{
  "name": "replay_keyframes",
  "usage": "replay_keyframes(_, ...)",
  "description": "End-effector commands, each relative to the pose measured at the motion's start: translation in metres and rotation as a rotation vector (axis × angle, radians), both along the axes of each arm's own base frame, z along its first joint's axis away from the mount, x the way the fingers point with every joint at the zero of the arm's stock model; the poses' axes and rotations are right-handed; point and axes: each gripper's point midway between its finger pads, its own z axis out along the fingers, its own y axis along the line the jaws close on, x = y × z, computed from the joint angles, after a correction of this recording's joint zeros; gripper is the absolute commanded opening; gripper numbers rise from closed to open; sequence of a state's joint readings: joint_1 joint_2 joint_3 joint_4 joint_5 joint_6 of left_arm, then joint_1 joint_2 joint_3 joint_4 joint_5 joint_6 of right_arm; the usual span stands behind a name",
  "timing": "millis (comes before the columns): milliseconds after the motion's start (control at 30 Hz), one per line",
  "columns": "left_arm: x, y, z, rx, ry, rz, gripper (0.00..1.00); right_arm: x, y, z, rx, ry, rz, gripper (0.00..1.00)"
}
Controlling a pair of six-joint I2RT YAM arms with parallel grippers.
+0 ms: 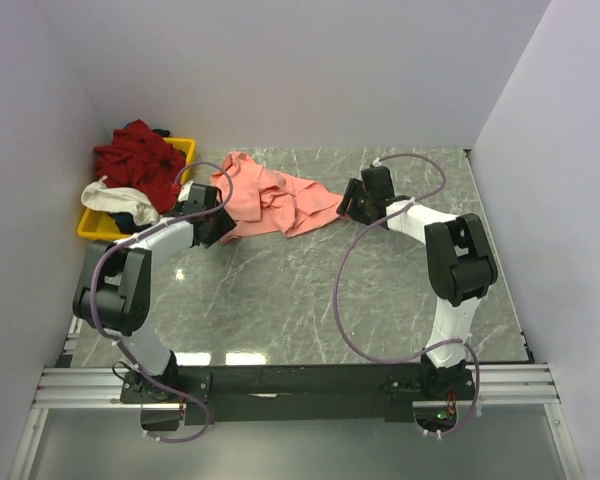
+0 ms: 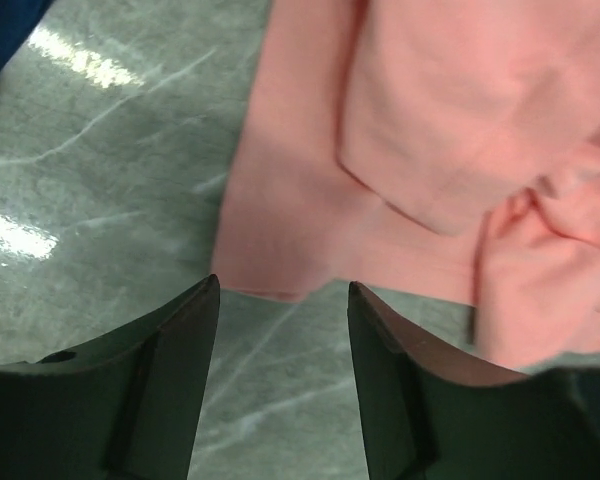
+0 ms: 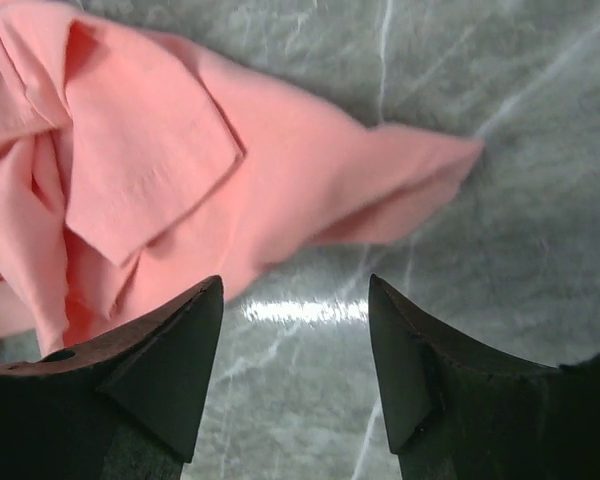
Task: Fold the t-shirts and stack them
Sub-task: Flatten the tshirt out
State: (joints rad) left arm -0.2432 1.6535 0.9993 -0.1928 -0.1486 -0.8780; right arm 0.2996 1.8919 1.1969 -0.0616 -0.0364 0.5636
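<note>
Pink t-shirt [image 2: 430, 130] just beyond left hand [image 2: 283, 290]

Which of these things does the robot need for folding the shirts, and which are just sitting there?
For the job: pink t-shirt, crumpled on the table; dark red t-shirt; white t-shirt.
Just lying about: yellow tray under the red and white shirts; grey marble table.

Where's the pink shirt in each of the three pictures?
Top view: pink shirt lies crumpled, a little left of centre, toward the back.
Left wrist: pink shirt fills the upper right.
Right wrist: pink shirt fills the upper left.
Shared landmark: the marble table beneath it.
</note>
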Motion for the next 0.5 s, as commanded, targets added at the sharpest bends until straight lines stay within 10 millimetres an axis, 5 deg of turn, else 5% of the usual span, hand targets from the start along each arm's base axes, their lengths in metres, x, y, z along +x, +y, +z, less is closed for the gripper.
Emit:
replay_keyframes(0, 0.015, 0.008, -0.001, 0.031, -0.023, 0.032, 0.60, 0.031, 0.015, 0.021, 0.082, -0.067, -0.004, 0.67)
replay_keyframes(267, 0.021, 0.004, -0.026, 0.023, 0.015, 0.012, 0.61, 0.055, 0.026, 0.013, 0.112, -0.048, -0.018, 0.58)
replay_keyframes(400, 0.024, 0.002, -0.028, 0.022, 0.021, 0.002, 0.43, 0.060, 0.024, 0.011, 0.113, -0.039, -0.023, 0.39)
replay_keyframes(467, 0.026, 0.001, -0.024, 0.024, 0.014, -0.003, 0.22, 0.061, 0.017, 0.013, 0.114, -0.039, -0.039, 0.21)
